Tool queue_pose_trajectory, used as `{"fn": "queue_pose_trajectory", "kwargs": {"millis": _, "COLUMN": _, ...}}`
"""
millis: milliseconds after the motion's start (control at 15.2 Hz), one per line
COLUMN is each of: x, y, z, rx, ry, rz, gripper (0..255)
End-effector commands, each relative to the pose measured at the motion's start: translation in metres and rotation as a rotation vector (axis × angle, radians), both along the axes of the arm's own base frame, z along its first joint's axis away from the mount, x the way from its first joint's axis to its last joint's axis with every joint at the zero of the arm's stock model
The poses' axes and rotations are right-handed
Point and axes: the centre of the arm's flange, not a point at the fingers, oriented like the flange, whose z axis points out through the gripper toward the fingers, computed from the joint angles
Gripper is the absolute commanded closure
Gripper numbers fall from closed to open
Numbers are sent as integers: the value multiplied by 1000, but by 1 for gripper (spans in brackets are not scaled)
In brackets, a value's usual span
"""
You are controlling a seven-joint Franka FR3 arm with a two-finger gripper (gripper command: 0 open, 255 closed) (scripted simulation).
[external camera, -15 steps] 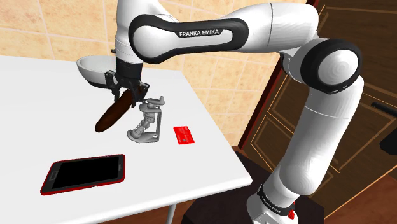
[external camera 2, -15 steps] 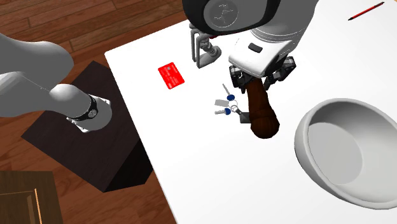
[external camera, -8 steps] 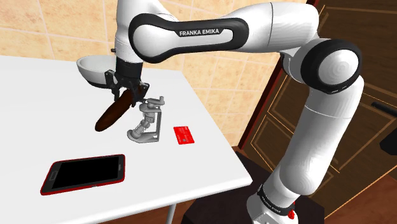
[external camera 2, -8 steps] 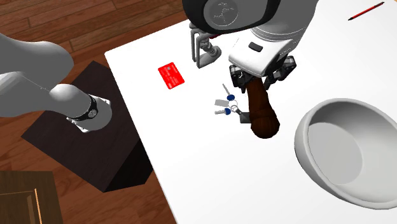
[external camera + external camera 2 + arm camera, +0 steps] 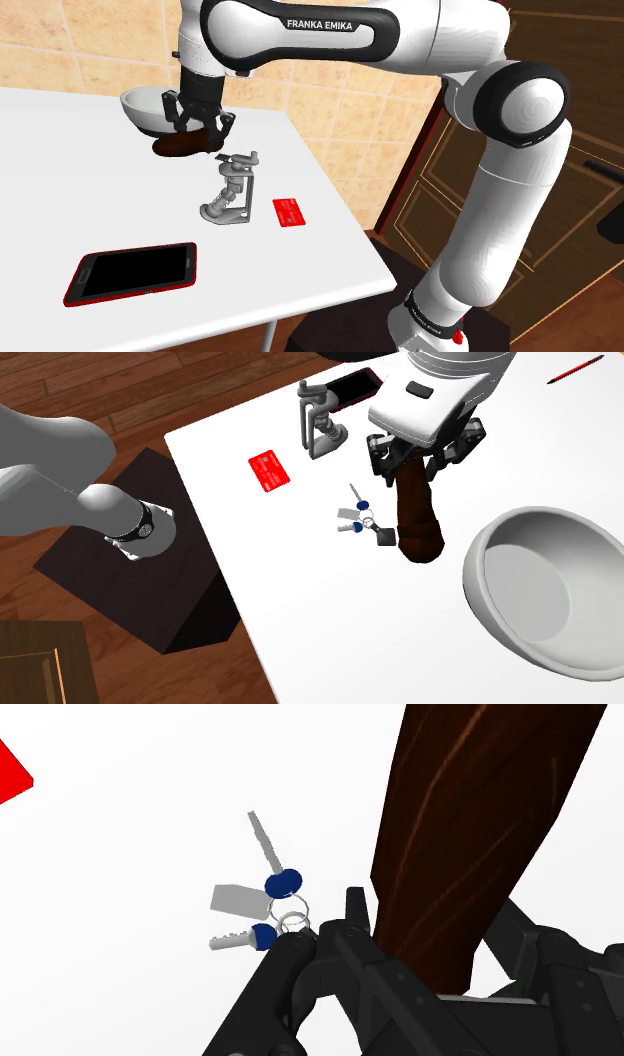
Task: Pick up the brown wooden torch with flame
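The brown wooden torch (image 5: 185, 146) hangs in the air above the white table (image 5: 60, 190), its thin end clamped in my black gripper (image 5: 198, 126), which is shut on it. From the second exterior view the torch (image 5: 418, 518) widens away from the gripper (image 5: 420, 458) and points toward the bowl; no flame shows on it. Along the hand, the dark grained torch (image 5: 470, 834) rises from between the fingers (image 5: 335, 969), held well off the tabletop.
A bunch of blue-headed keys (image 5: 360, 522) lies below the torch. A grey bowl (image 5: 545, 592) stands just beyond it. A grey clamp (image 5: 232, 190), a red card (image 5: 289, 211) and a red-edged phone (image 5: 130, 272) lie nearer the stand. A red pencil (image 5: 575, 369) lies at the table's far side.
The hand has risen and carried the torch up with it. In the shoulder view the torch has swung from slanting down-left to pointing left, nearly level, closer to the bowl.
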Motion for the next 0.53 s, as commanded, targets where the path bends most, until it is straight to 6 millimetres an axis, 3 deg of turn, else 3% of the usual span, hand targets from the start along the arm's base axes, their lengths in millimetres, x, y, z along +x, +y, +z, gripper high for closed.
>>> {"fn": "queue_pose_trajectory", "kwargs": {"millis": 0, "x": -1, "y": 0, "z": 11, "rx": 0, "ry": 0, "rz": 0, "gripper": 255}}
{"fn": "queue_pose_trajectory", "kwargs": {"millis": 330, "x": -1, "y": 0, "z": 37, "rx": 0, "ry": 0, "rz": 0, "gripper": 255}}
{"fn": "queue_pose_trajectory", "kwargs": {"millis": 462, "x": -1, "y": 0, "z": 38, "rx": 0, "ry": 0, "rz": 0, "gripper": 255}}
